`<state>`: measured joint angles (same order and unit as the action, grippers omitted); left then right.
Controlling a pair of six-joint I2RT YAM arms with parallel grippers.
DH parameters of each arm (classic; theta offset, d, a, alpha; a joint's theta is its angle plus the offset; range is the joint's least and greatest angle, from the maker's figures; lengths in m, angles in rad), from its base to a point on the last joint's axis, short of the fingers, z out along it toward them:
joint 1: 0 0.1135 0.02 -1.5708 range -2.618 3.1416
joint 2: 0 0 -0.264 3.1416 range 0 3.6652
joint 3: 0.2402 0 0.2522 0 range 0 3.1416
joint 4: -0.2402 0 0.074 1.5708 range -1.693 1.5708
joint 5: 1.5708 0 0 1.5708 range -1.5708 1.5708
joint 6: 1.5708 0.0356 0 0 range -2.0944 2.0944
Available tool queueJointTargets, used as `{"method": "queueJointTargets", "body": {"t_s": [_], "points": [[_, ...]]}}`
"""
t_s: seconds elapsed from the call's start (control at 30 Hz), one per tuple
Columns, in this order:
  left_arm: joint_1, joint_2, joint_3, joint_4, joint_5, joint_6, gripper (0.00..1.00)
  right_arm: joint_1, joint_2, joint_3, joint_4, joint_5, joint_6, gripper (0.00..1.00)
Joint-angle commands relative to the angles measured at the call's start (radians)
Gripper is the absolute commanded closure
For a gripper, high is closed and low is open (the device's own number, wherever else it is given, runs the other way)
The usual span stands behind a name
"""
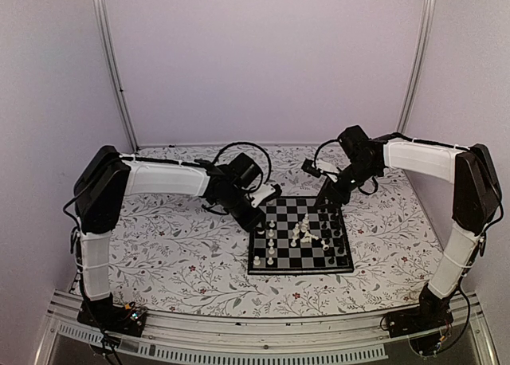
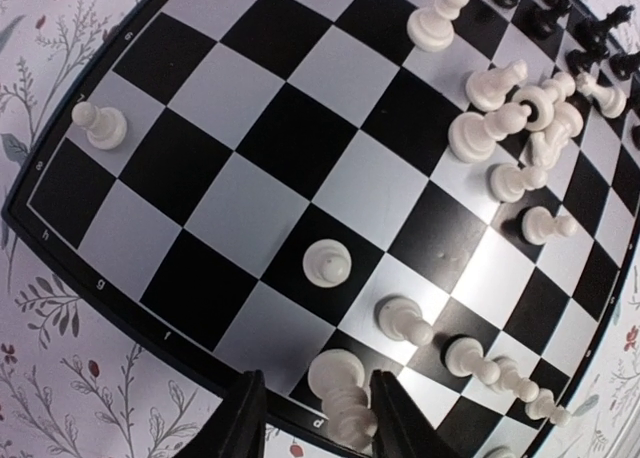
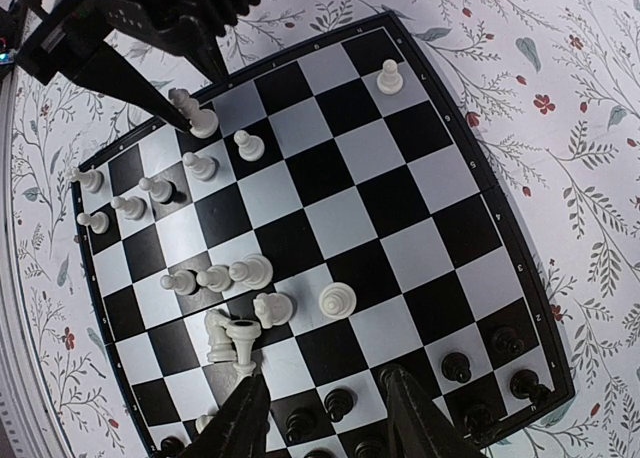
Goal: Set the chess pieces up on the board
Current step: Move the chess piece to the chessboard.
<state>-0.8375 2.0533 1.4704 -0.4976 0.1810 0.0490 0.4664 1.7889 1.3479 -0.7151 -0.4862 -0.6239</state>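
At the centre of the overhead view, the board (image 1: 301, 260) lies flat on the floral table (image 1: 183, 253), with both arms reaching in over its edges. The left gripper (image 1: 260, 213) is at the board's left edge and the right gripper (image 1: 325, 199) is over its far edge, right of centre. At the bottom of the left wrist view, the left gripper's jaws stand apart on either side of a tall white piece (image 2: 340, 393). This piece stands upright on a square at the very edge of the board. The right-hand finger (image 2: 395, 418) looks to be against it, while a strip of dark square shows between the piece and the other finger, so it is straddled, not clamped. Just above it in that frame a white pawn (image 2: 326, 263) stands alone on a black square, and a second lone pawn (image 2: 100, 126) stands in the upper left. A cluster of toppled white pieces (image 2: 530, 113) lies in a heap in the upper right, with black pieces (image 2: 570, 18) beyond it in the top right corner. A line of small white pieces (image 2: 500, 376) runs along the lower right edge. In the right wrist view, the right gripper's jaws are apart at the bottom of the frame and hold nothing. They hang above the row of black pieces, several of which show between the fingers.
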Motion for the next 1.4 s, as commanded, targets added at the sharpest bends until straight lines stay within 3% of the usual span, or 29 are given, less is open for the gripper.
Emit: {"method": "queueJointTargets", "body": {"t_s": [0.0,0.1,0.53,0.93,1.03,1.2,1.37], "points": [[-0.009,0.024,0.038,-0.021,-0.008,0.021,0.69,0.003,0.013,0.005,0.002,-0.016,0.006,0.56],[-0.009,0.026,0.045,-0.031,-0.016,0.028,0.75,0.003,0.019,0.007,0.002,-0.014,0.006,0.55],[-0.008,0.036,0.058,0.012,-0.096,0.037,0.77,0.003,0.04,0.013,-0.01,-0.014,0.001,0.54],[-0.006,0.06,0.09,0.031,-0.064,0.028,0.77,0.003,0.052,0.017,-0.02,-0.017,-0.003,0.53],[-0.006,0.055,0.092,0.03,-0.063,0.028,0.74,0.004,0.054,0.017,-0.023,-0.021,-0.003,0.53],[-0.009,-0.01,0.088,0.052,-0.067,0.014,0.59,0.003,0.053,0.016,-0.026,-0.016,-0.012,0.53],[-0.013,-0.093,0.06,0.1,-0.081,0.005,0.57,0.007,0.084,0.045,-0.032,-0.032,-0.017,0.53]]}}
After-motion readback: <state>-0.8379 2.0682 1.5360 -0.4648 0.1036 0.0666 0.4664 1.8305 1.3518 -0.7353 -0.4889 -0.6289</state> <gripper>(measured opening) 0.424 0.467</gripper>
